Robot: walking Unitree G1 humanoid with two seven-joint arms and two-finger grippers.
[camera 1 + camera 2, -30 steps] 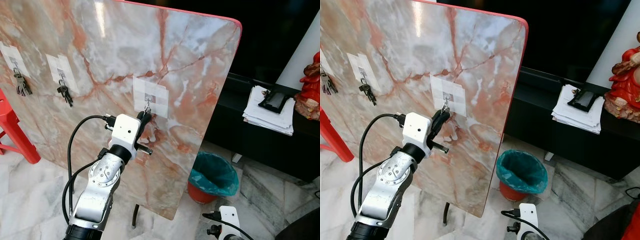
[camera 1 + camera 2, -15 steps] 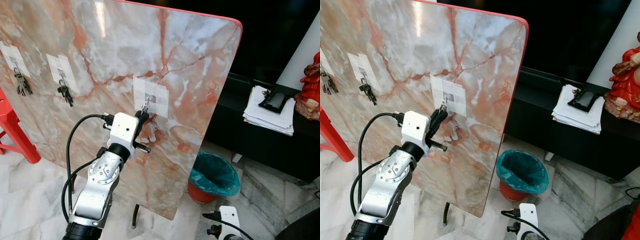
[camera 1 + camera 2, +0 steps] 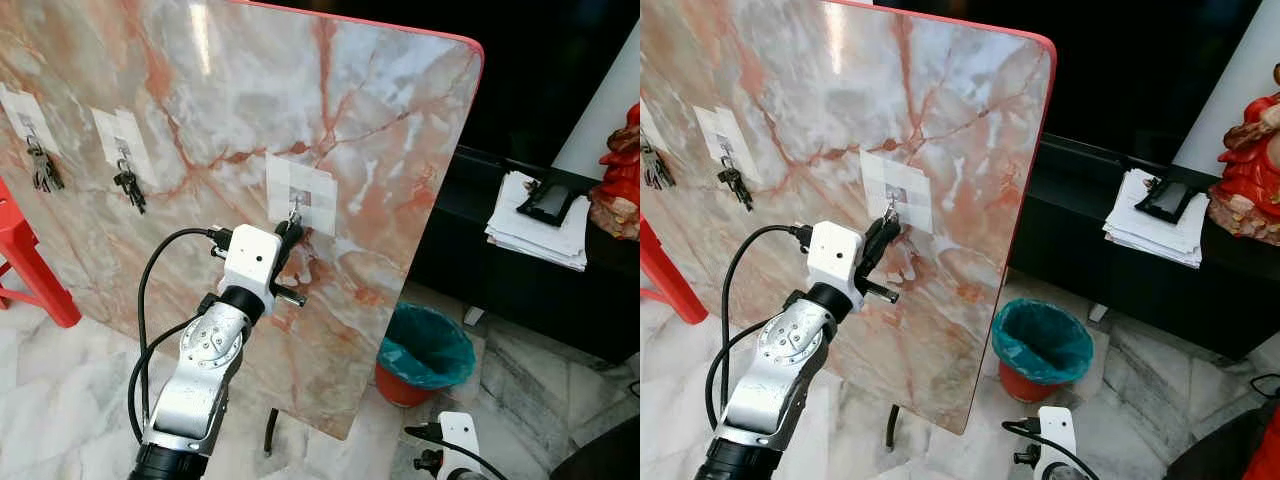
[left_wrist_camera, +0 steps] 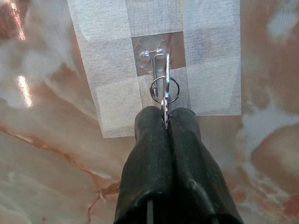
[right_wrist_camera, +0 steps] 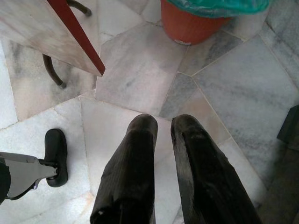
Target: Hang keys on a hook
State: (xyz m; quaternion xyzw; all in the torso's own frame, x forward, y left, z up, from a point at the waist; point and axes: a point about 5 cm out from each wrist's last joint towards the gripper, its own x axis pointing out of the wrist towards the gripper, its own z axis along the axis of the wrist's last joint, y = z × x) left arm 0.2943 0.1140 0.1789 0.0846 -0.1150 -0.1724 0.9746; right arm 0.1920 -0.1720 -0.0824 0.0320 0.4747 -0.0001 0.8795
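Observation:
A marble board stands upright before me with a clear hook stuck on a white tape patch. My left gripper is raised to the board just under that hook and is shut on a key. The key's metal ring lies against the hook's prong; I cannot tell whether it is over it. In the eye views the left gripper touches the board below the hook. My right gripper hangs low over the floor, its fingers a little apart and holding nothing.
Two other key bunches hang on hooks at the board's left. A red stool stands at far left. An orange bin with a green bag sits on the floor to the right, beside a black cabinet with papers and a red statue.
The left wrist swayed slightly left and came back. The gripper stays at the hook, shut on the key.

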